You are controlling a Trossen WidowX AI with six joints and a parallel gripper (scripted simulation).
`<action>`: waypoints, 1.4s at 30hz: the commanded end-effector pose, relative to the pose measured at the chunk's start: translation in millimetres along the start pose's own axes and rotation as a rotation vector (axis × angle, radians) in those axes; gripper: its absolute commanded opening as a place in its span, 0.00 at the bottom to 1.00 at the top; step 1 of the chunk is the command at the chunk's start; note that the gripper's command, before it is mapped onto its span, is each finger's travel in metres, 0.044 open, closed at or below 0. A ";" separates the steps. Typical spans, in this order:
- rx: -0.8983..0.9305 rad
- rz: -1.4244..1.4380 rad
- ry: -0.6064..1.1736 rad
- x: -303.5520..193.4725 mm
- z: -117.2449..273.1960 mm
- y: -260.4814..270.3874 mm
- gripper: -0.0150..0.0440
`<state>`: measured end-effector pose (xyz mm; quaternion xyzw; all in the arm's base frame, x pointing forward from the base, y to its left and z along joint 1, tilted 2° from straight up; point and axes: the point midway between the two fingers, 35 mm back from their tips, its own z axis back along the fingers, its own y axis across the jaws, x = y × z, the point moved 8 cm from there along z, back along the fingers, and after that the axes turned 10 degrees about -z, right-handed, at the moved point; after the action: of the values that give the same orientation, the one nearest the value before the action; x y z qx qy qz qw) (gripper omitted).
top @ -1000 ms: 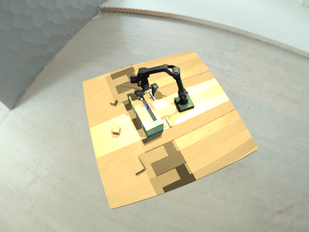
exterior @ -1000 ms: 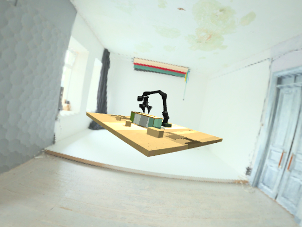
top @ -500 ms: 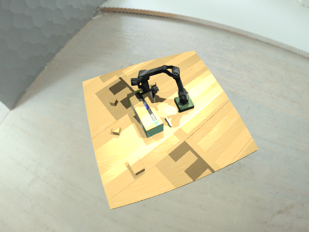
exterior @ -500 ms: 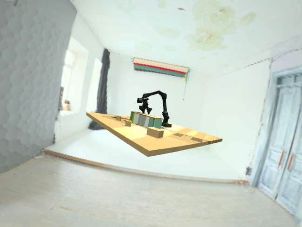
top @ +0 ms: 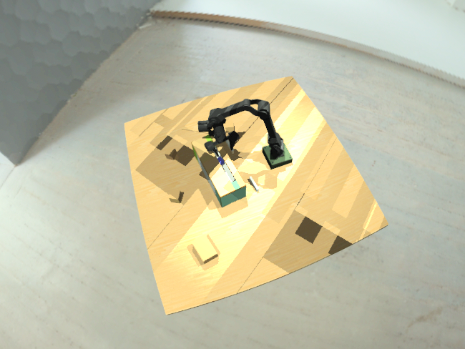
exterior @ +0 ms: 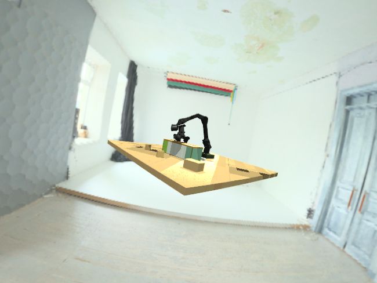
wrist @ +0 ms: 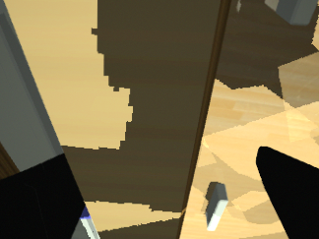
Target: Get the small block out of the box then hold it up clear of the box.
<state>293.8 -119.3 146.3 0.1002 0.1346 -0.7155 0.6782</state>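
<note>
While exterior hides it, top shows block.

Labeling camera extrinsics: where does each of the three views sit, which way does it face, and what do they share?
Top: high above, tilted down on the table; whole arm and base show, tool over the box.
Exterior: low in the room, facing the box's clear front; whole arm shows side-on.
Wrist: on the arm, looking down past the open tool; only its two dark fingers show.
Shared: top and wrist both see the small white bar beside the box.
</note>
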 end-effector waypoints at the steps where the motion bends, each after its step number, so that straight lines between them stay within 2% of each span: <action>1: 0.001 0.000 -0.001 -0.2 1.1 0.1 0.93; 42: -0.001 0.000 0.007 -79.7 -28.6 -13.6 0.93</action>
<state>285.6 -34.9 145.5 0.1003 0.1382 -0.7125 0.6806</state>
